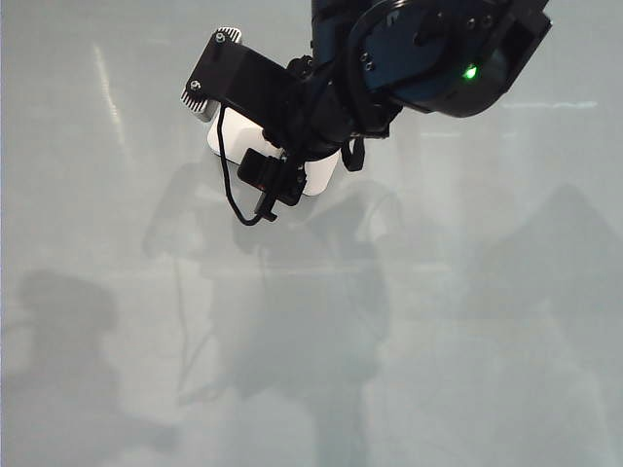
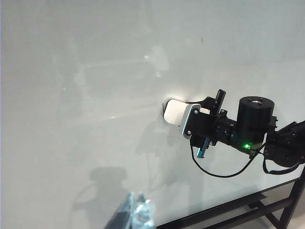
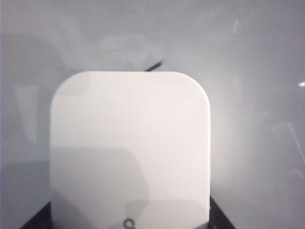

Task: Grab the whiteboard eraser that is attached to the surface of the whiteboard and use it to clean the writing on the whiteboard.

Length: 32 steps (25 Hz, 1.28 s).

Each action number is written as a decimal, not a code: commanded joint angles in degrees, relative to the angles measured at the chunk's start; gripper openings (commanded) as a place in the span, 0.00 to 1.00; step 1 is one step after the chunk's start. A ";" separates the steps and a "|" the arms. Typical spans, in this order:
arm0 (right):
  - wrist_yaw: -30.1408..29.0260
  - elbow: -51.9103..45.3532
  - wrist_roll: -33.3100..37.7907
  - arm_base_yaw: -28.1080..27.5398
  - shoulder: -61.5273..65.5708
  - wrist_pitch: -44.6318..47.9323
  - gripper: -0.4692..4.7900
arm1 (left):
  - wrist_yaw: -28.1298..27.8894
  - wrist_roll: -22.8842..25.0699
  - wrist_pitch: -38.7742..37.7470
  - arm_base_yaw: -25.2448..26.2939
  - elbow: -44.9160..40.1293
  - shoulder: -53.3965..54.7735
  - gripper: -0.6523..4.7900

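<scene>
Right hand [image 2: 190, 120] clamped across the whiteboard eraser [image 3: 129, 148], pressing its felt side flat on the whiteboard [image 1: 467, 321], likely so a sweep catches the stroke of writing [image 3: 154, 65] peeking past its edge; left hand is shut and empty.

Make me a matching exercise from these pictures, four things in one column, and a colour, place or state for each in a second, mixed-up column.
Column one:
1. eraser
2. right hand
3. left hand
4. light on the right arm

Column two:
A. green
B. white, rounded corners
C. clamped on the eraser, at the whiteboard
D. only its tip in view, apart from the eraser

Pairs: 1-B, 2-C, 3-D, 4-A
</scene>
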 commanded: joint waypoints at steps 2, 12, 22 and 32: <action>-2.64 0.68 0.66 0.15 0.68 1.09 0.38 | 0.07 0.04 0.33 -0.02 0.15 0.11 0.11; -1.95 7.37 -7.69 3.74 0.55 5.79 0.39 | 0.09 0.04 0.33 -0.02 0.13 0.11 0.11; -2.60 8.50 -1.97 3.74 6.01 -2.45 0.39 | 0.09 0.04 0.33 -0.02 0.13 0.00 0.11; 2.14 8.55 -8.83 4.39 6.01 2.64 0.38 | 0.09 0.04 0.33 -0.02 0.13 0.00 0.11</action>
